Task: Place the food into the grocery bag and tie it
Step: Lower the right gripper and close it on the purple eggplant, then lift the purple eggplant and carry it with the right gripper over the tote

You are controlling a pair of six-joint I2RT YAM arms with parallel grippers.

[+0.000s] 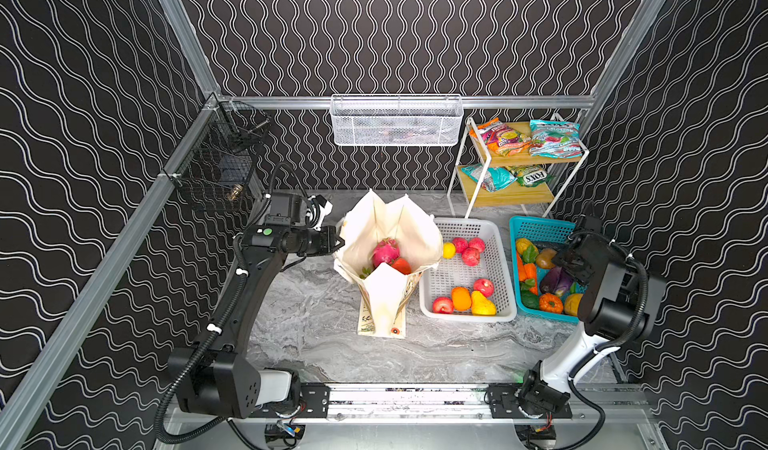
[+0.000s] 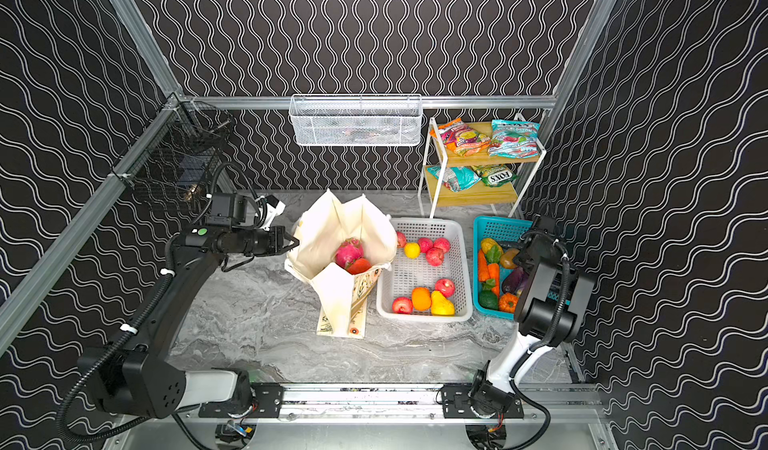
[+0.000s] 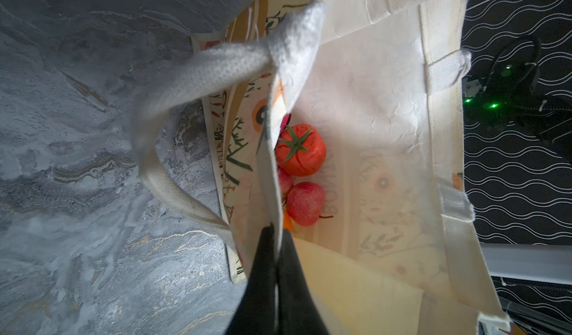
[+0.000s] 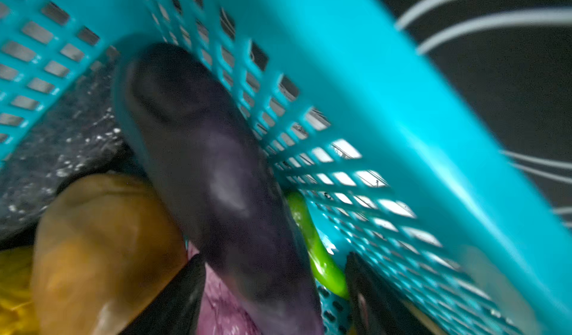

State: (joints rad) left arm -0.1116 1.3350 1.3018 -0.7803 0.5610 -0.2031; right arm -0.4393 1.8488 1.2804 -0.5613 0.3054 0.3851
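Currently the left pincer point(image 3: 275, 234) is pinched fully closed on the rim of the cream canvas tote bag with floral print point(image 1: 419, 227), holding the mouth open. The bag stands mid-desk, just left of the white plastic lattice basket point(image 1: 469, 227). Inside it: magenta dragon fruit point(image 1: 385, 251), red ribbed tomato point(image 3: 300, 150), pinkish-red apples point(image 3: 305, 203) and a sliver of something orange.

The right pincer point(image 4: 274, 256) is down in the teal plastic basket point(image 4: 340, 70), jaws apart either side of a dark purple eggplant point(image 4: 216, 163). No grip yet as far as I can judge; that view is blurred.

Risks:
- The eggplant is smooth and tapered, so a close near the narrow end could squirt it out.
- The outer finger sits by the green pepper point(image 4: 318, 256) and the mesh wall. It may pinch the pepper too, or snag the basket and drag it on the lift.
- The bag hangs on one fabric pinch. If that slips, the mouth collapses.
- The near bag panel leans over the opening, so the gap is narrow. A long eggplant could catch the rim and tip the bag.
- The white strap handle point(image 3: 201, 73) droops outside and could foul the drop.
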